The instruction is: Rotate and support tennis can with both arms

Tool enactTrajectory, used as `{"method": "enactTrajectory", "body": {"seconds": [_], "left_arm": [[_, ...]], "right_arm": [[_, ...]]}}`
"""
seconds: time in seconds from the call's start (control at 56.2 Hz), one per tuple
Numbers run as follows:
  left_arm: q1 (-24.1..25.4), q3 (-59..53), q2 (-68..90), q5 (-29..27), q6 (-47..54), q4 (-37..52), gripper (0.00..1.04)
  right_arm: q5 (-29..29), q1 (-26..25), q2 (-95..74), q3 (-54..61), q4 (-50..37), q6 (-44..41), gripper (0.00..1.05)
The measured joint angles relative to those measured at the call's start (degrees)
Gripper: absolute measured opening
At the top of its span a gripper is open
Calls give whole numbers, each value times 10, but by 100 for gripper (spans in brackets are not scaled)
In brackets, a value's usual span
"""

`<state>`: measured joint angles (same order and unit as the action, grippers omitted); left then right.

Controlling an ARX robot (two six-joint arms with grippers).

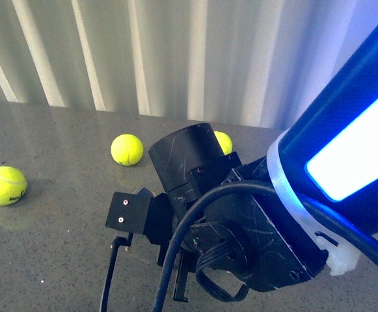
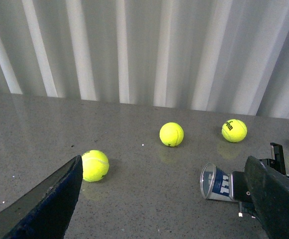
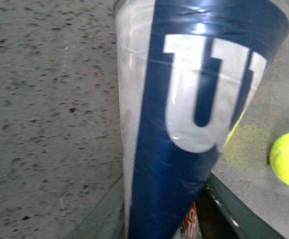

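Note:
The tennis can [image 2: 215,182] lies on its side on the grey table, open mouth towards the balls, with its navy and white label showing. My right gripper [image 2: 243,188] is shut on its far end. In the right wrist view the can [image 3: 184,114] fills the frame between the fingers of the right gripper [image 3: 166,221], and an orange emblem shows low down. My left gripper [image 2: 163,196] is open and empty, with the can just inside its right finger [image 2: 276,199]. In the front view a black arm [image 1: 221,208] hides the can.
Three yellow tennis balls lie on the table: one near my left finger [image 2: 94,165], one in the middle [image 2: 171,134] and one further right [image 2: 234,130]. A white ribbed wall [image 2: 144,50] stands behind the table. A blue-lit arm body [image 1: 351,149] blocks the front view's right side.

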<state>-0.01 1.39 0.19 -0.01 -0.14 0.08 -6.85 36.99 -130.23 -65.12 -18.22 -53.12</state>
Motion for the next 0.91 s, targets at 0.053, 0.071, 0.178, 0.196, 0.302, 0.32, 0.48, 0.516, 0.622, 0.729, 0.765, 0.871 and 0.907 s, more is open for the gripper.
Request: {"method": "enactTrajectory", "body": {"seconds": [0.053, 0.071, 0.178, 0.196, 0.302, 0.32, 0.48, 0.516, 0.622, 0.729, 0.765, 0.871, 0.907], "left_arm": [[0, 0, 0, 0, 0, 0, 98], [0, 0, 0, 0, 0, 0, 98], [0, 0, 0, 0, 0, 0, 98], [0, 0, 0, 0, 0, 0, 98], [0, 0, 0, 0, 0, 0, 98], [0, 0, 0, 0, 0, 0, 98], [0, 0, 0, 0, 0, 0, 98], [0, 0, 0, 0, 0, 0, 98], [0, 0, 0, 0, 0, 0, 98], [0, 0, 0, 0, 0, 0, 98], [0, 0, 0, 0, 0, 0, 98], [0, 0, 0, 0, 0, 0, 98], [0, 0, 0, 0, 0, 0, 98]], "right_arm": [[3, 0, 6, 8, 4, 0, 53], [2, 0, 8, 10, 5, 0, 55], [3, 0, 23, 28, 15, 5, 71], [3, 0, 26, 32, 17, 5, 74], [3, -2, 47, 53, 18, 5, 94], [3, -2, 49, 55, 18, 4, 95], [4, -10, 82, 76, 18, 5, 97], [4, -12, 89, 80, 18, 5, 97], [5, -21, 109, 91, 18, 7, 97], [5, -31, 129, 104, 20, 9, 97], [5, -34, 137, 110, 20, 11, 97], [8, -44, 176, 145, 20, 18, 97], [10, -50, 200, 169, 17, 21, 97]]}}
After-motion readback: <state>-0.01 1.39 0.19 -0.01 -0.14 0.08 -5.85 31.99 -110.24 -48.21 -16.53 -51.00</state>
